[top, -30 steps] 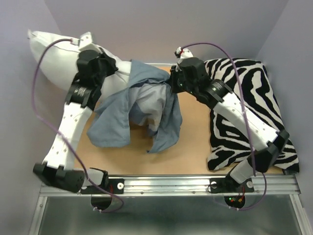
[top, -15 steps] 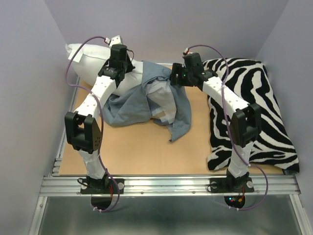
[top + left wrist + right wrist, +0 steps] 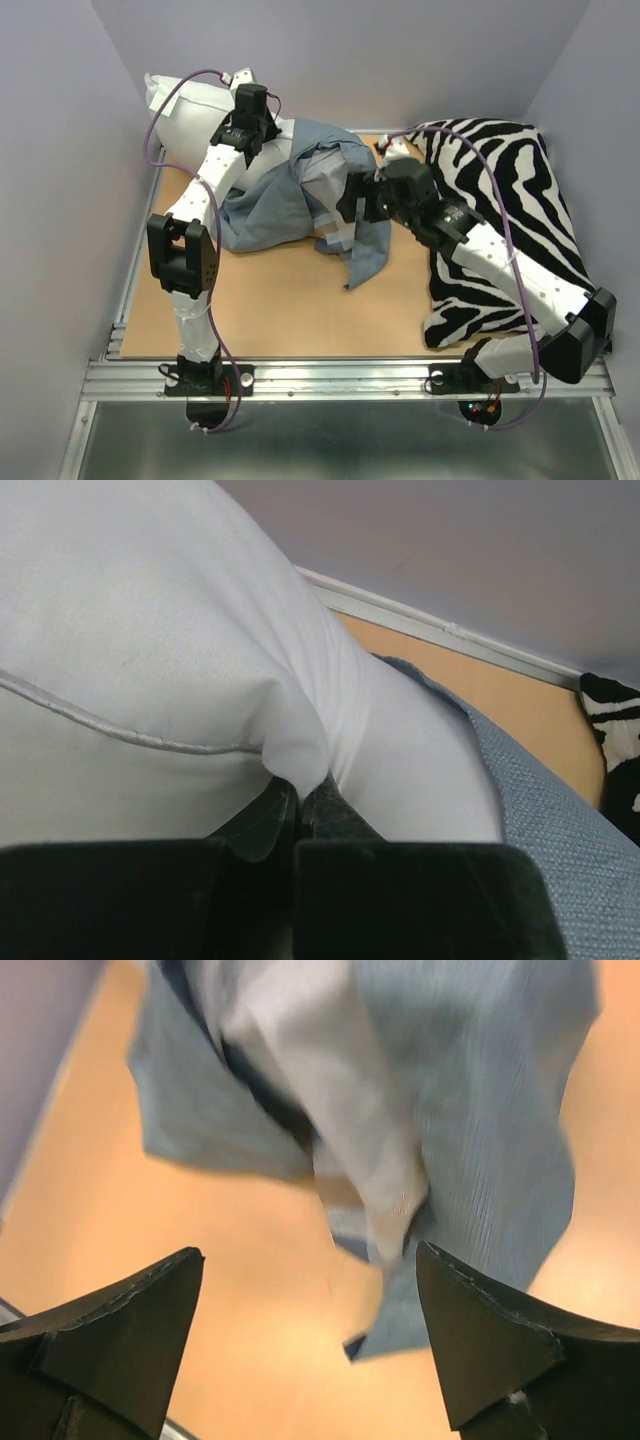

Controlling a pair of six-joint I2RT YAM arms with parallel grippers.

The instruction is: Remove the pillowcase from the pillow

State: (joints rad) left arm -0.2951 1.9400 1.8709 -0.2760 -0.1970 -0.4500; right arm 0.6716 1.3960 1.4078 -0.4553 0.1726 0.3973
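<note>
The left gripper [image 3: 300,802] pinches a fold of the pillow [image 3: 185,105] at far left, fingers pressed together, probably to anchor it. The right gripper [image 3: 310,1270] hangs with fingers spread over the pillowcase [image 3: 285,195], bunched at centre, seemingly half off, ready for a grip.

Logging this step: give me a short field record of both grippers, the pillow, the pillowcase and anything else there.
left gripper: shut on pillow, pinching a white fold
right gripper: open above pillowcase, holding nothing
pillow: far left of table
pillowcase: bunched mid-table, seemingly around pillow's right end
cushion: zebra print, right side
</note>
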